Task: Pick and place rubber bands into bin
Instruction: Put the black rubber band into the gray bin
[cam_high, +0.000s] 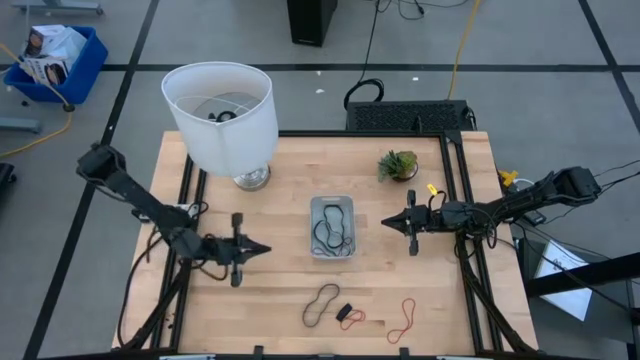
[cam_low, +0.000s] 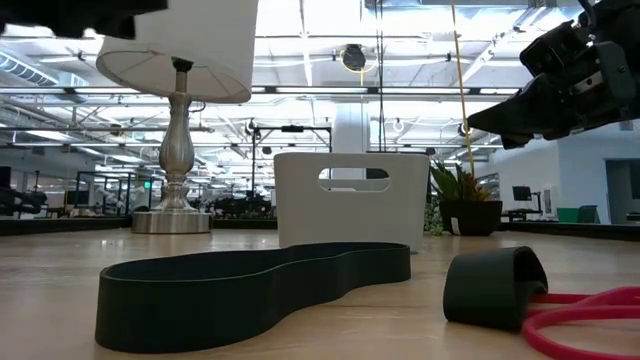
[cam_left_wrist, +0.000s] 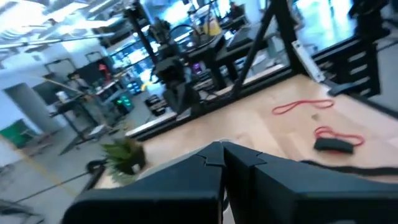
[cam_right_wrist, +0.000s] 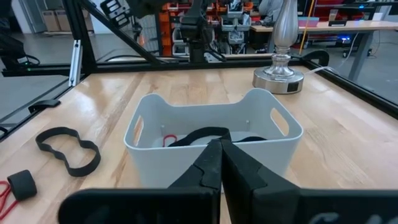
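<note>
We take the bin as our landmark: a pale grey tray near the middle of the table, its long axis running from the lamp side toward the near edge. Inside it lie several rubber bands, mostly dark loops, with a trace of red visible in the right wrist view; these we count as already placed.

Three loose items remain on the near side of the bin. A dark figure-eight band lies closest to it, its long axis slanting from the near edge up toward the bin. Beside it, further right, a short black piece joined to a red band lies roughly crosswise. Further right again, a red band stretches diagonally, its far end pointing away from the bin toward the plant side.

The left gripper hovers to the left of the bin, pointing at it; the right gripper hovers just to its right, also pointing inward. Both appear closed with fingertips together, and we see nothing held in either.

We judge the task as partly done: some bands are binned, and at least three remain to be collected.
</note>
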